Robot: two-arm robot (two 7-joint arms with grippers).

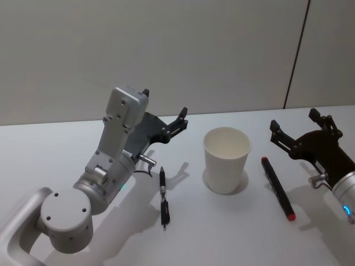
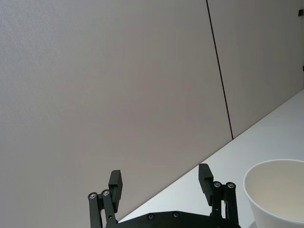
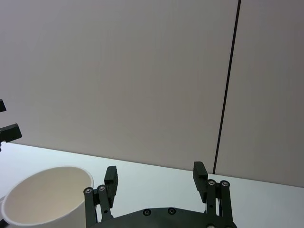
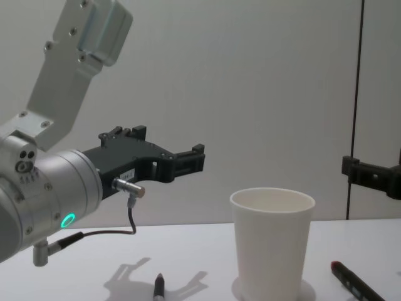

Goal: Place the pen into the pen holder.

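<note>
Your left gripper [image 1: 165, 103] hovers above the white table [image 1: 66, 144], to the left of the plain white tapered paper cup [image 1: 226, 160] and a little farther back. Its jaws are spread wide with nothing between them. The cup stands upright near the middle of the table, open end up. To its left, well clear of it, a slim black pen with a silver band [image 1: 163, 197] lies flat, running near to far, just nearer to you than the left gripper. To the cup's right lies a thicker black marker with red ends [image 1: 277, 188], close beside the cup but not touching it. Your right gripper [image 1: 294, 119] hangs above the table at the right, beyond the marker, with its jaws also wide apart and empty.
</note>
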